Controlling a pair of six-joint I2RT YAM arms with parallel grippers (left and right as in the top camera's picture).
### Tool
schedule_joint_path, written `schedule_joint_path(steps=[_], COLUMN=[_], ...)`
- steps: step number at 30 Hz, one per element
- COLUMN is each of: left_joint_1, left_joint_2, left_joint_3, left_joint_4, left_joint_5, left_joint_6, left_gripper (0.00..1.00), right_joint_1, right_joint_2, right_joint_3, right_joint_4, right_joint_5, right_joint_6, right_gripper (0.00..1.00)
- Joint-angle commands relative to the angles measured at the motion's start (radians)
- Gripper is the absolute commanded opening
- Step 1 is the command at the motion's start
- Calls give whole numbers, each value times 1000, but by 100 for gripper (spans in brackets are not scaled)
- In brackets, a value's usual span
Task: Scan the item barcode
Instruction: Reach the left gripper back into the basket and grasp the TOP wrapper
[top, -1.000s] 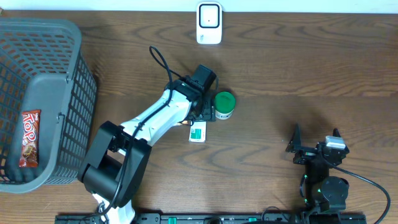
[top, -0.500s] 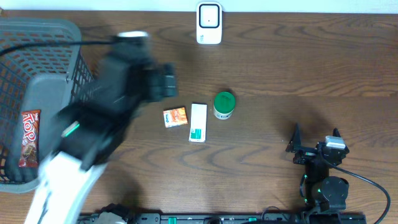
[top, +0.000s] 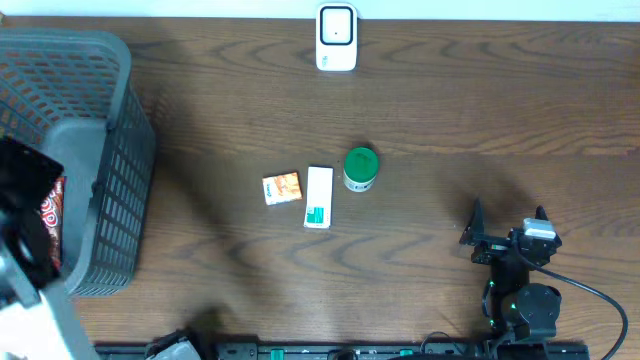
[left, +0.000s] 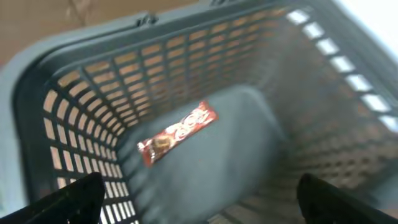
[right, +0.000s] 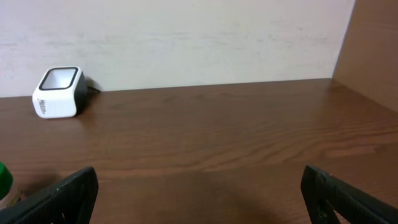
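- Our left gripper (left: 199, 186) hangs over the grey basket (left: 74, 81) with its jaws wide apart and nothing between them.
- The chocolate bar (left: 177, 132) lies flat on the basket floor, near the centre of the left wrist view. Nothing touches it.
- Our right gripper (right: 199, 179) sits at the lower right of the overhead view, jaws apart and empty, well apart from every item.
- The scanner (top: 336, 38) stands at the top centre of the overhead view with nothing held before it.
- Mid-table lie an orange packet (top: 282, 188), a white-and-green box (top: 319, 196) and a green-lidded jar (top: 360, 169). We cannot tell whether any has been scanned.
- We judge the bar to be the item in hand. Gripping it, lifting it out, carrying it to the scanner and showing its barcode are all left to do.
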Motion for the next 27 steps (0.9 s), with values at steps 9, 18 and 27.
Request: schedule_joint_path(steps=[9,18,27], left_joint_1=[167,243,250], left_joint_2=[423,702,804], left_joint_3=[-53,-53,-70], left_joint_4=[-1,14,67], left_joint_5=[65,65,66], left_joint_6=[227,374,496], left_gripper=[98,99,95], right_joint_1=[-5,-5,-5], right_joint_2=[-5,-5,-5], right_joint_3=[-1,-1,-1], right_joint_4=[-4,-4,-4], right_joint_5=[-2,-2,-2], right_joint_6=[10,10,10], right_gripper=[99,99,99])
